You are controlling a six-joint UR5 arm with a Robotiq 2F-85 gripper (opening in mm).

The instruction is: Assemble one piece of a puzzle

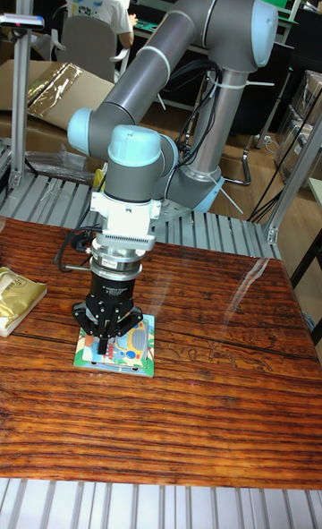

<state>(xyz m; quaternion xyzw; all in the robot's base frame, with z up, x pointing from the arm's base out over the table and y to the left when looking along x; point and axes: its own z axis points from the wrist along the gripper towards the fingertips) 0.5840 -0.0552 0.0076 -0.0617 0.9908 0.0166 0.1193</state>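
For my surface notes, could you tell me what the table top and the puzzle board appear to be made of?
The table top looks like dark reddish wood with a glossy varnish: strong grain lines and a bright window reflection. The puzzle board looks like flat printed wood or cardboard with a pale rim and colourful cartoon print; which one cannot be told.

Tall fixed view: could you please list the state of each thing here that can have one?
Gripper: lowered onto the puzzle, pointing straight down; open or shut cannot be told.
Puzzle board: flat on the wooden table, partly covered by the gripper.
Gold packet: lying at the table's left edge, untouched.
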